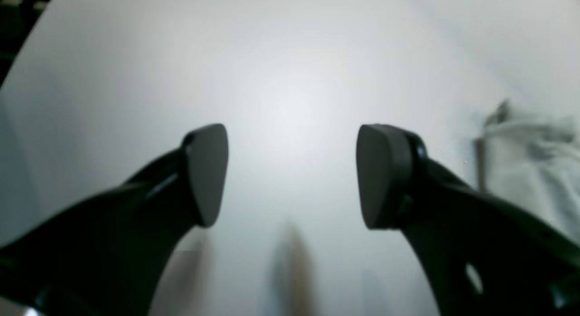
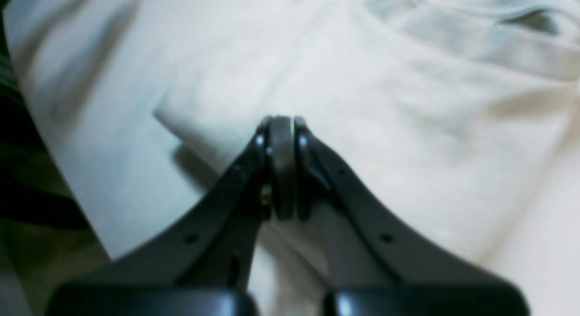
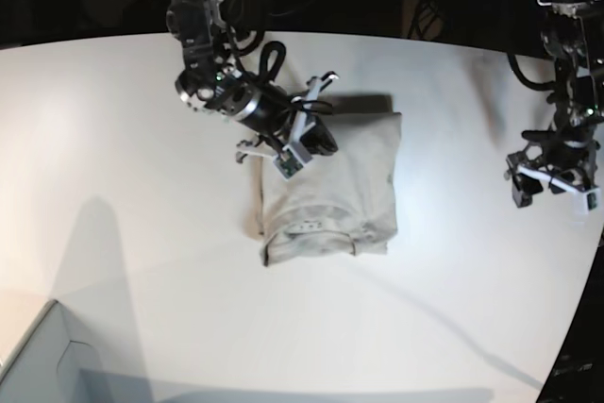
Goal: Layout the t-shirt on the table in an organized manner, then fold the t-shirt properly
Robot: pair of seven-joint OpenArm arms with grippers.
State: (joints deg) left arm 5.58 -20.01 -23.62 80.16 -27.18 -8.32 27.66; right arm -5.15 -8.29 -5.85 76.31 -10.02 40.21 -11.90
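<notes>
1. Left wrist view: left gripper (image 1: pixel 292 175) spread wide, nothing between its pads (image 1: pixel 206 175), poised over bare white counter (image 1: pixel 281 71). Edge of the shirt (image 1: pixel 530 166) visible at far right, well apart from the pads. Dark background beyond the counter's curved rim at upper left.

2. Right wrist view: right gripper (image 2: pixel 281 168) closed, pads pressed together with no gap visible. Tips placed over the shirt (image 2: pixel 385 116), close to a folded edge running diagonally at left; whether any cloth is pinched between the pads cannot be told. Ribbed collar (image 2: pixel 489 39) at upper right. Strip of counter (image 2: pixel 104 162) at left, dark floor beyond.

3. Base view: shirt (image 3: pixel 354 191) folded into a compact, roughly rectangular bundle near the middle of the counter (image 3: pixel 113 139), collar (image 3: pixel 311 224) and small white label toward the near end. Right gripper (image 3: pixel 304 143) on this view's left, held above the bundle's far left corner. Left gripper (image 3: pixel 557 181) on this view's right, held near the counter's right edge, well apart from the shirt. Pale grey box corner (image 3: pixel 38 356) at lower left. Long shadows across the counter.
</notes>
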